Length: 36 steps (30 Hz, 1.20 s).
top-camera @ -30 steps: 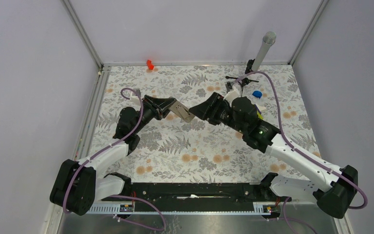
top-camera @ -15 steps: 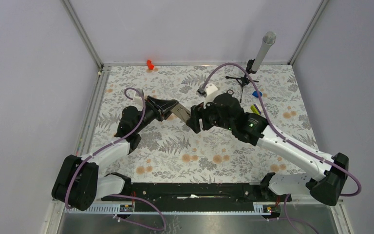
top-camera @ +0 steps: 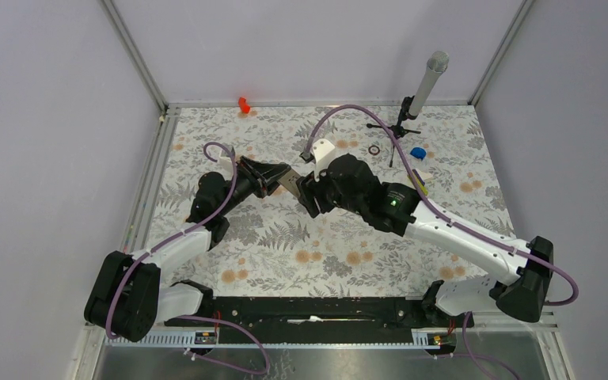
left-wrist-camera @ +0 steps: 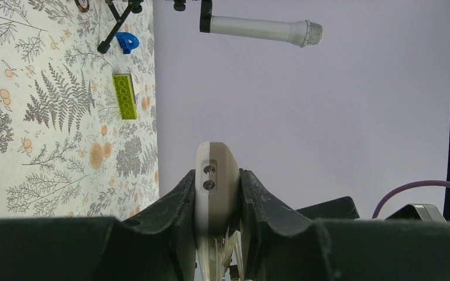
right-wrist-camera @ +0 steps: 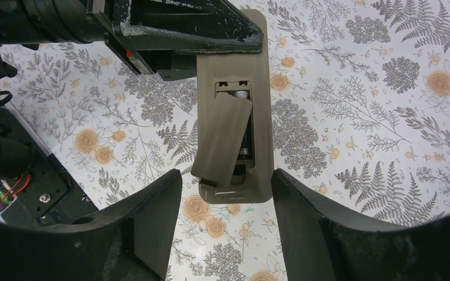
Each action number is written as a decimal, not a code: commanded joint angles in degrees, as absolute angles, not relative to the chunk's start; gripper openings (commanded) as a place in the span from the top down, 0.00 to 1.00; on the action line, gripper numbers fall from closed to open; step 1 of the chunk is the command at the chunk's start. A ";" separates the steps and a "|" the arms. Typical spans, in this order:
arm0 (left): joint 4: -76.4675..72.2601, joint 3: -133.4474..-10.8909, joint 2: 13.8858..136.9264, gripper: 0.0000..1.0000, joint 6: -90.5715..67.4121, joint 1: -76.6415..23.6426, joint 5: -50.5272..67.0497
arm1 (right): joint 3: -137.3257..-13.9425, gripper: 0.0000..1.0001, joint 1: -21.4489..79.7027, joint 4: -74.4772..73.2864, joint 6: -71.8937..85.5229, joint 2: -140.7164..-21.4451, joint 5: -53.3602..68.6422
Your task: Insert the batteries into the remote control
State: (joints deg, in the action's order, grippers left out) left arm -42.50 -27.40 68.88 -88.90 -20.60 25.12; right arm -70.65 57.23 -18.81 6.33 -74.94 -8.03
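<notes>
The remote control (right-wrist-camera: 262, 117) hangs above the floral worktop (right-wrist-camera: 357, 117) at mid-table with its back face up. Its far end is clamped between the fingers of the left gripper (left-wrist-camera: 217, 175). The compartment cover (right-wrist-camera: 222, 137) lies askew over the open bay, and what looks like a dark battery (right-wrist-camera: 245, 143) shows beside it. The right gripper (right-wrist-camera: 225, 175) has its fingers apart, flanking the remote's near end; whether they touch it is unclear.

A skewed cover (right-wrist-camera: 221, 137) hides most of the batteries (right-wrist-camera: 244, 143) inside the remote control (right-wrist-camera: 233, 67), whose far end is hidden under the left hand (right-wrist-camera: 234, 35).
</notes>
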 commanded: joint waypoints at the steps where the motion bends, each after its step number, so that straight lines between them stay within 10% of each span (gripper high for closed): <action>1: -45.04 -29.36 68.56 1.00 -88.76 -20.48 26.26 | -73.76 0.38 58.34 -18.10 3.99 -76.25 -12.21; 36: -46.91 -29.36 68.82 1.00 -88.51 -20.48 29.01 | -72.99 0.67 59.06 -14.18 4.01 -76.77 -13.08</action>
State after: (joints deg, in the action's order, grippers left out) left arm -42.11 -27.40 68.88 -88.73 -20.60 27.42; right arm -71.61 58.59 -16.86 4.34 -77.12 -12.78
